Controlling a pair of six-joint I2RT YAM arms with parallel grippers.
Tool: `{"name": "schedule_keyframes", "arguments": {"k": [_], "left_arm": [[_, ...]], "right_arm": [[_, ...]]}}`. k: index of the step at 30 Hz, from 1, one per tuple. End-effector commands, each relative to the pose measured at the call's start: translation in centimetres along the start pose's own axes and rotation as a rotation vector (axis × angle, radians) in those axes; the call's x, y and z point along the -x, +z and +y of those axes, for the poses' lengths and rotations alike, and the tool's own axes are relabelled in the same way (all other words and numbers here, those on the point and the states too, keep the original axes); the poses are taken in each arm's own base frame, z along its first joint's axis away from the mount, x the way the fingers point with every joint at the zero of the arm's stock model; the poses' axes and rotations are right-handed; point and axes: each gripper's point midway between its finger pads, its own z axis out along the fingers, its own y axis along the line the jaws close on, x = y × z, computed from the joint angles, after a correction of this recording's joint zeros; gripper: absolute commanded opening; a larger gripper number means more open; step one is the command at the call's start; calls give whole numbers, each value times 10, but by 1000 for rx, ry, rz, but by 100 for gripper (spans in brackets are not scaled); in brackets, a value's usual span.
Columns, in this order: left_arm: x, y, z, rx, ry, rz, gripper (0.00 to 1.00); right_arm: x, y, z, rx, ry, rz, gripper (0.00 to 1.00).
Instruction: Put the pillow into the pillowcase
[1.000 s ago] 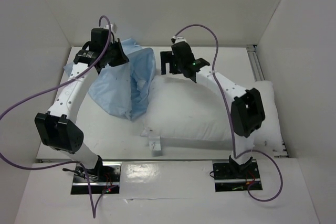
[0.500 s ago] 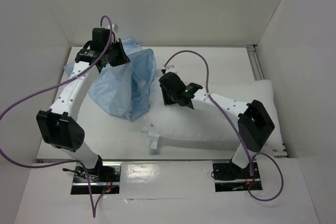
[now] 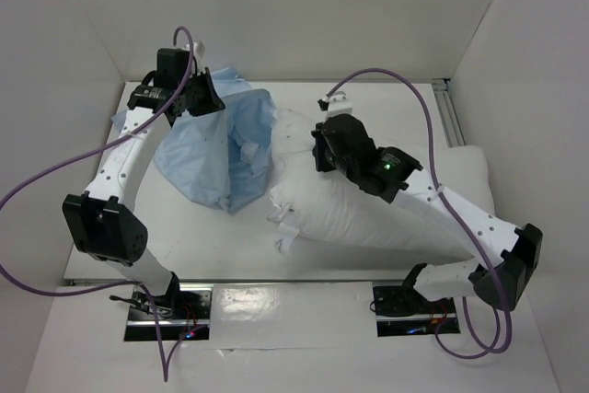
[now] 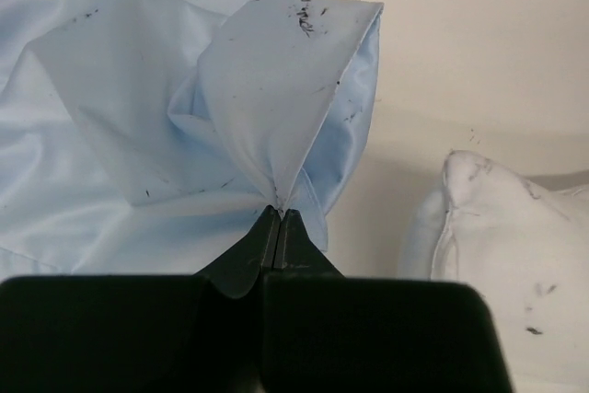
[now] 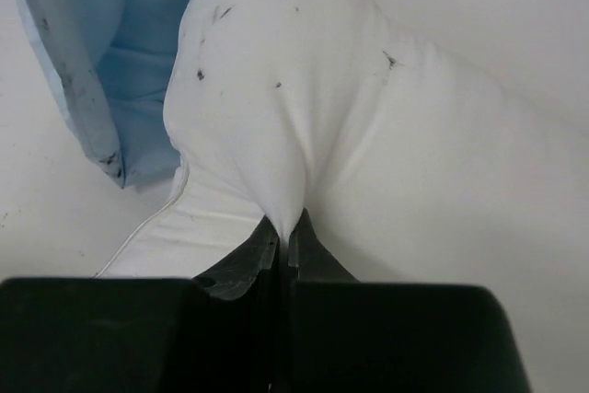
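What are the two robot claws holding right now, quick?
Left gripper: shut on the pillowcase.
Right gripper: shut on the pillow.

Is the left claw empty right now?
No, the left claw is pinched shut on a fold of the pale blue pillowcase in the left wrist view.

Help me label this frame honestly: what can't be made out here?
- Top view: mouth of the pillowcase, lost in folds behind the left gripper.
- Top view: tips of the right gripper, under its own wrist; near edge of the pillow, partly under the right arm.
- Wrist views: how much cloth each pinch holds, hidden inside the shut jaws.
- Top view: white scrap at the pillow's corner, too small to identify.
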Motion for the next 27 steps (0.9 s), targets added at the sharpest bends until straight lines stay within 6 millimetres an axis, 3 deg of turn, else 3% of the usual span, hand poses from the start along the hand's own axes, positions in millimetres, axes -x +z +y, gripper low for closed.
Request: {"name": "schedule_keyframes", "arguments": {"k": [1, 3, 8, 10, 14, 21, 27], "left_arm": [[23, -23, -18, -68, 41, -70, 0], [21, -23, -17, -65, 48, -62, 0], [23, -31, -20, -77, 70, -64, 0], [20, -31, -21, -84, 78, -52, 0], [10, -39, -22, -106, 104, -24, 0], [-13, -57, -18, -120, 139, 3, 0], [-32, -62, -16, -123, 164, 46, 0]], "right_arm": [[37, -15, 17, 65, -7, -91, 0], [35, -16, 33, 104, -42, -83, 0], [19, 5, 56, 141, -98, -39, 0], [23, 7, 67, 173, -107, -51, 0], [20, 31, 75, 157, -152, -37, 0], [53, 60, 87, 120, -203, -100, 0], [60, 87, 93, 110, -229, -98, 0]]}}
